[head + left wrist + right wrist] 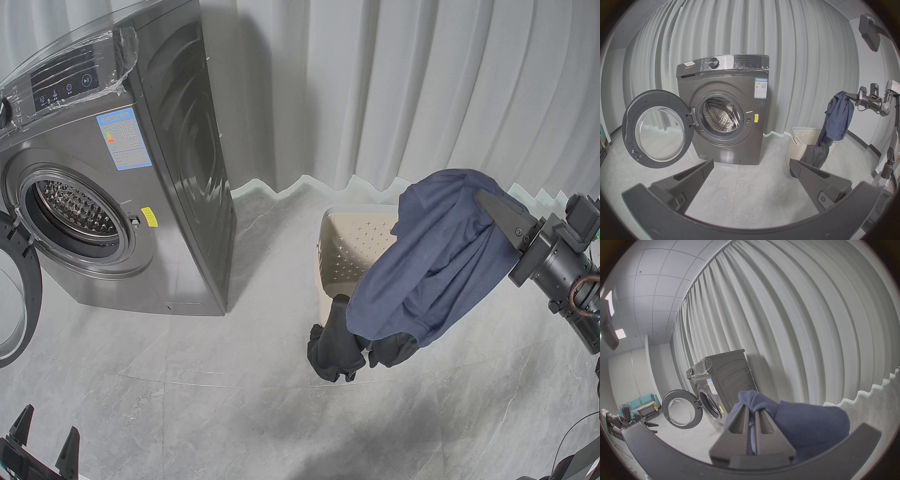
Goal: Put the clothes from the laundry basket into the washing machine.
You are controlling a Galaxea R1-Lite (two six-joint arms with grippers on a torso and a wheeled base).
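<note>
Detail of the right arm (559, 265): black cylindrical wrist segments, a boxy black module on top, a reddish cable loop (580, 292) at the joint. The right gripper (484, 199) and left gripper (751, 165) share dark grey wedge-shaped fingers (818, 184) with grid-textured pads (794, 168) and one round fastener hole each.

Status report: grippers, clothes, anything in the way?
Right gripper shut on navy blue cloth garment above beige perforated plastic basket. Left gripper open, empty. Black garment dangles beneath. Grey metal washer has its door open.
</note>
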